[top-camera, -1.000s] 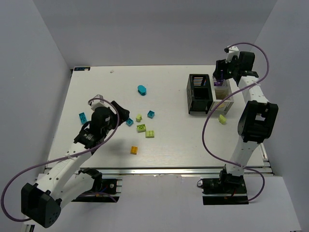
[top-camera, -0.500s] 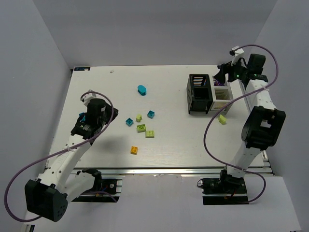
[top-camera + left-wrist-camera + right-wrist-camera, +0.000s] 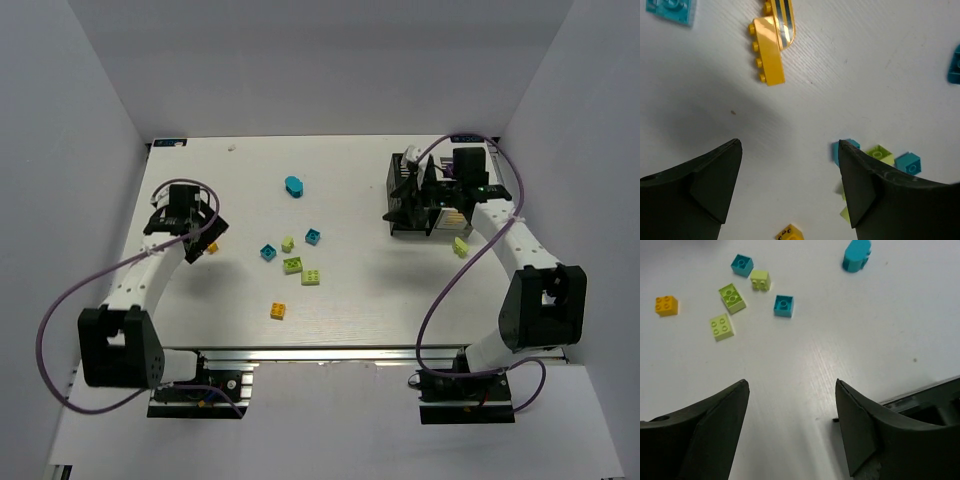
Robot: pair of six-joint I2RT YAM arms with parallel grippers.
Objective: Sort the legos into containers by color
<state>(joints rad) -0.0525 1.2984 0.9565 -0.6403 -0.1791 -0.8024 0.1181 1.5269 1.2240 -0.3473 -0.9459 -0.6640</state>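
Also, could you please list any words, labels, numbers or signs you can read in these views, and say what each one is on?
No text can be read in any view.
The long yellow brick shows only black stripes, no letters.
The small yellow brick at the bottom edge of the left wrist view has a dark mark, too small to read.

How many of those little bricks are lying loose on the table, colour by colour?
Teal bricks: 4
Lime green bricks: 4
Orange or yellow bricks: 2; a striped yellow bit beside one might be separate
Total: 10; the insides of the bins are hidden.
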